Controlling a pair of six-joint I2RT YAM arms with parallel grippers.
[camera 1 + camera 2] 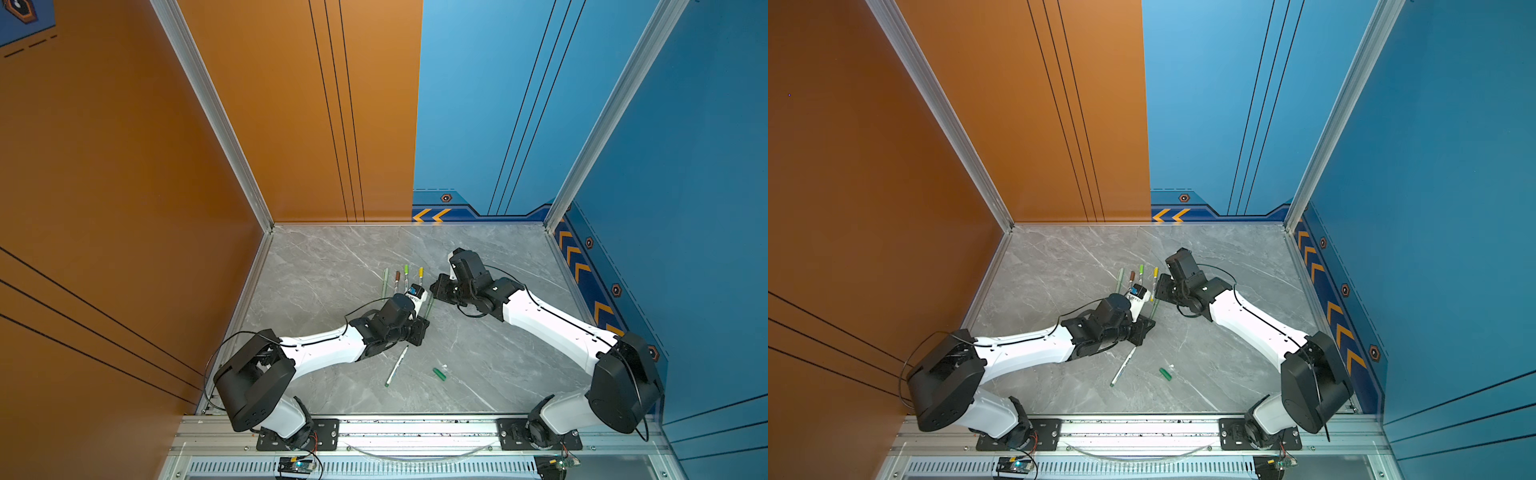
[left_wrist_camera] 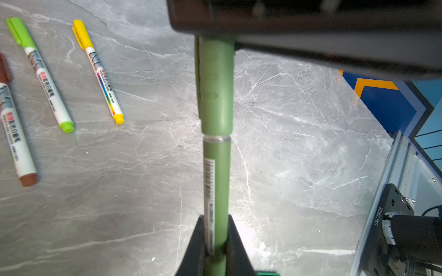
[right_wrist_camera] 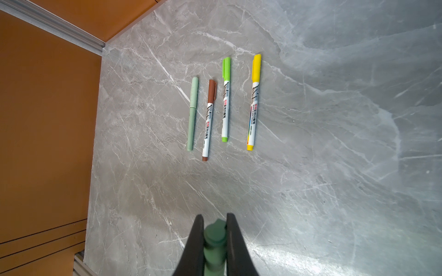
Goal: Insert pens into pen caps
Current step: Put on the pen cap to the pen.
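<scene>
Left pincer [image 2: 215, 229] clamped on sage green pen [image 2: 216, 181]; right pincer [image 3: 215, 229] clamped on sage green cap [image 2: 215, 83], both held above the counter [image 2: 311, 167]. A thin ring shows at the joint: cap judged not fully seated. Press straight along the barrel with both grips firm, no bending

Tabletop [image 3: 311, 191] looks polished marble, pens [image 3: 254, 102] smooth plastic.

Robot lab cell: framed panel walls [image 1: 124, 166]
</scene>
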